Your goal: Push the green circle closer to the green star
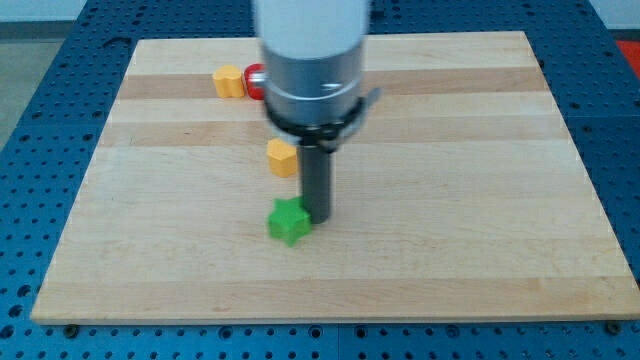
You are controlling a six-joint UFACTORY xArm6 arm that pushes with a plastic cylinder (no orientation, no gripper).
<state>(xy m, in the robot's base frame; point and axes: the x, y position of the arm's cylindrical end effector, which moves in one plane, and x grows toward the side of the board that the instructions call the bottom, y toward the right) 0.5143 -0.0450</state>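
Observation:
A green star block (pixel 289 221) lies on the wooden board (pixel 450 200) a little below the middle. My tip (pixel 318 217) stands right against its right side, touching or nearly touching it. The rod rises from there to the large grey and white arm body at the view's top. No green circle shows anywhere; it may be hidden behind the arm.
A yellow block (pixel 283 157) sits just left of the rod, above the green star. Another yellow block (pixel 229 80) and a red block (pixel 255 80), partly hidden by the arm, lie near the board's top edge. A blue perforated table surrounds the board.

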